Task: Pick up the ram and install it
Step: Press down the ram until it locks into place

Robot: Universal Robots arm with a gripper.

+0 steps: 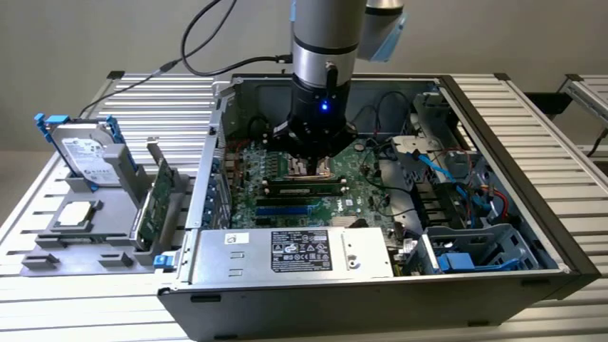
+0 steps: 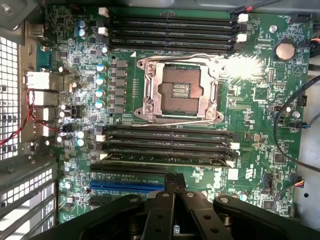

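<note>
The ram [image 1: 304, 189] is a narrow green stick with dark chips, standing on edge in a black memory slot on the motherboard [image 1: 366, 174] inside the open computer case. From above it appears as a thin green line [image 2: 165, 159] in the slot nearest my fingers. My gripper [image 1: 314, 165] hangs just above the board between the processor socket [image 2: 177, 90] and that slot. Its fingertips [image 2: 175, 177] are pressed together, shut with nothing between them and apart from the ram.
A grey rack [image 1: 85, 242] on the exterior view's left holds a hard drive [image 1: 85, 153], a processor chip [image 1: 76, 214] and a larger green expansion card [image 1: 152, 203]. The power supply [image 1: 295, 253] sits at the case front, and cables and drive cages [image 1: 465, 206] crowd the exterior view's right.
</note>
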